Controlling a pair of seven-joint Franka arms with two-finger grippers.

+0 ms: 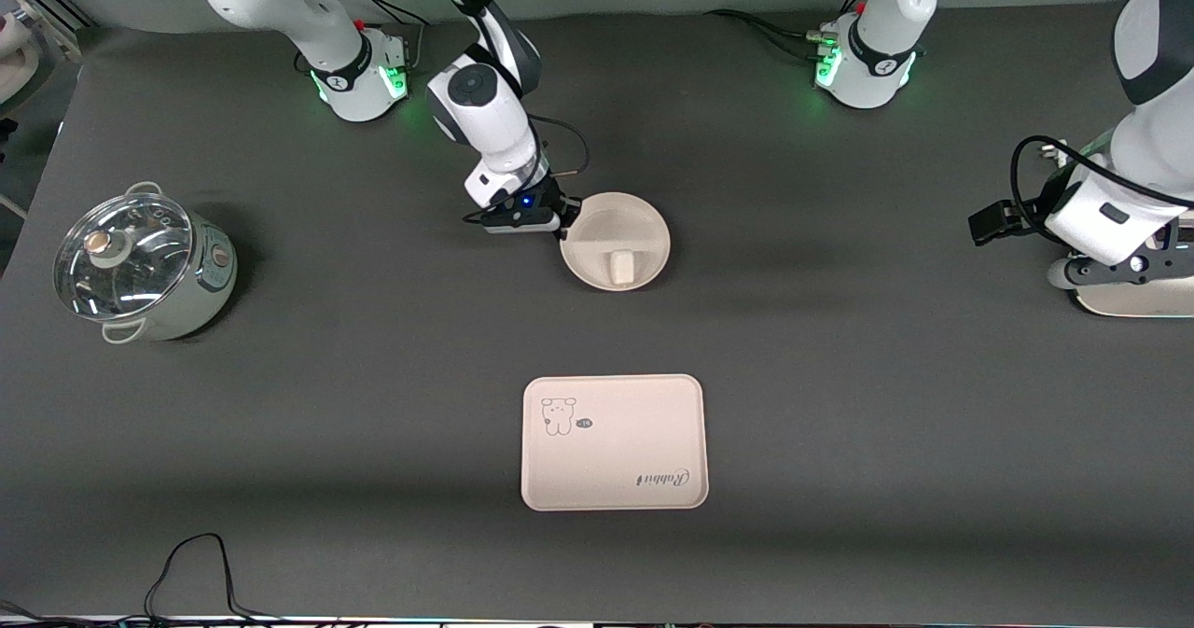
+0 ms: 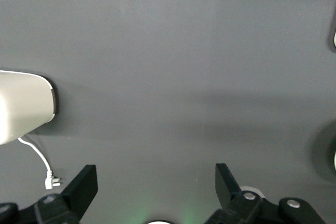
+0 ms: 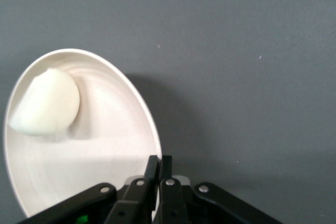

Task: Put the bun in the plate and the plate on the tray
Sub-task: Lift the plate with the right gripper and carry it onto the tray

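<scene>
With the bun at the plate's six o'clock, farther from the front camera than the tray, the right end effector pinches only the rim, so the plate may tilt, spilling the bun, while the left end effector waits wide open over the tabletop.

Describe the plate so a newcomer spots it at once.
Start at the printed rectangular tray near the front camera; the plate lies farther from the camera, toward the bases. It is round, plain, carries the bun, and the right gripper pinches its rim.
</scene>
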